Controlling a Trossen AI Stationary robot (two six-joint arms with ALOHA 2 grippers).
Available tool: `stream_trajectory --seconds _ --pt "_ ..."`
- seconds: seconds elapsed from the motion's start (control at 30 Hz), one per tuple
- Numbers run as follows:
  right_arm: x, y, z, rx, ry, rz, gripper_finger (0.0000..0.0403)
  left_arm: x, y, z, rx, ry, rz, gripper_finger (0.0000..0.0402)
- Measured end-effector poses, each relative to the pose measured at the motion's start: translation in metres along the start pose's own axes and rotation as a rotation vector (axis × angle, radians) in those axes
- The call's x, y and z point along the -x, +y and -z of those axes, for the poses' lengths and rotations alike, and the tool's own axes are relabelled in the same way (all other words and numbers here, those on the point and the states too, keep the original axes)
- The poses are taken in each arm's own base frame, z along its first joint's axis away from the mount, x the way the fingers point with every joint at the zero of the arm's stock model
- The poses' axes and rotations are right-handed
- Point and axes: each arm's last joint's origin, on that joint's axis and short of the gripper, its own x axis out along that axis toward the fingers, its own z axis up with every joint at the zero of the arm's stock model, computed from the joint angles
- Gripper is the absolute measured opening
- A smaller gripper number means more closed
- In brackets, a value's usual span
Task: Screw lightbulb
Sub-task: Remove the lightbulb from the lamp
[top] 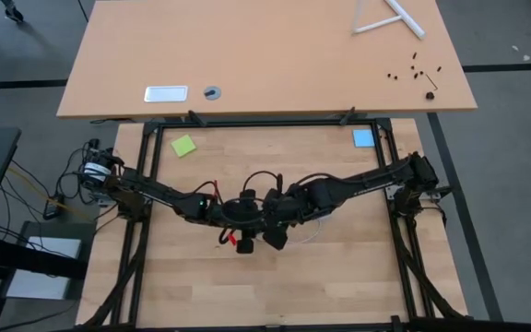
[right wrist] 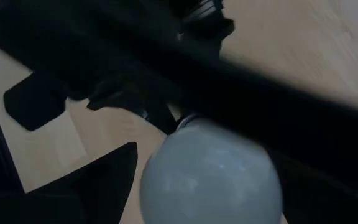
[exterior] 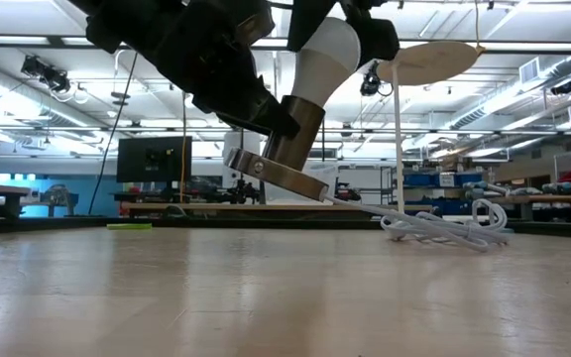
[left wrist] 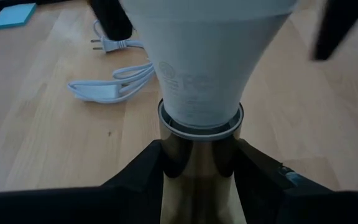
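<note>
The lightbulb (exterior: pixel 327 55) sits tilted in a metal socket (exterior: pixel 290 134), lifted off the wooden table (exterior: pixel 266 297). The left gripper (left wrist: pixel 197 168) is clamped on the socket below the bulb; the right gripper (right wrist: pixel 197 186) has its 2 jaws open near the bulb's round end. A white cord (exterior: pixel 444 228) lies coiled beside the socket.

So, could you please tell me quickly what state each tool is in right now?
Left tool: closed on the metallic socket below the lightbulb.
Right tool: open near the lightbulb's round end.
</note>
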Motion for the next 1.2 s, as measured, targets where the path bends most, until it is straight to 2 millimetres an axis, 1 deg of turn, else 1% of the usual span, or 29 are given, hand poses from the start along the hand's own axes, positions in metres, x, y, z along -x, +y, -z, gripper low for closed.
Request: stream_trajectory --seconds 0.1,0.33,0.5,0.6,0.7,0.87,1.03,1.1,1.17,1.2 --pt "0.0 -0.003 -0.001 -0.022 0.001 0.009 0.0333 0.0 0.0 0.0 0.0 0.0 0.0 0.015" --pt "-0.003 -0.003 -0.001 0.001 0.014 0.021 0.0274 0.0 0.0 0.001 0.002 0.008 -0.003 0.015" --pt "-0.003 -0.005 -0.001 0.098 0.022 0.024 0.0276 0.0 0.0 0.001 0.002 0.008 -0.006 0.015" --pt "-0.003 -0.005 -0.001 0.223 0.039 0.006 0.0282 0.0 0.0 0.001 0.002 0.007 -0.005 0.015" --pt "-0.003 -0.005 0.0 0.393 0.044 0.0 0.028 0.0 0.0 0.001 0.003 0.007 -0.002 0.015" --pt "-0.003 -0.004 -0.001 0.755 0.04 -0.007 0.0281 0.0 0.0 0.001 0.007 0.007 -0.002 0.015" --pt "-0.002 -0.001 0.002 1.125 0.026 0.024 0.0283 0.0 0.001 0.001 0.002 0.009 -0.008 0.015" --pt "-0.002 0.002 0.005 1.206 0.022 0.046 0.0286 0.0 0.001 0.001 0.0 0.009 -0.008 0.015" --pt "-0.001 0.005 0.008 1.216 0.012 0.085 0.0295 0.0 0.001 0.001 -0.003 0.008 -0.008 0.015" --pt "0.0 0.008 0.01 1.193 0.001 0.111 0.0301 0.0 0.001 0.001 -0.006 0.006 -0.008 0.015"
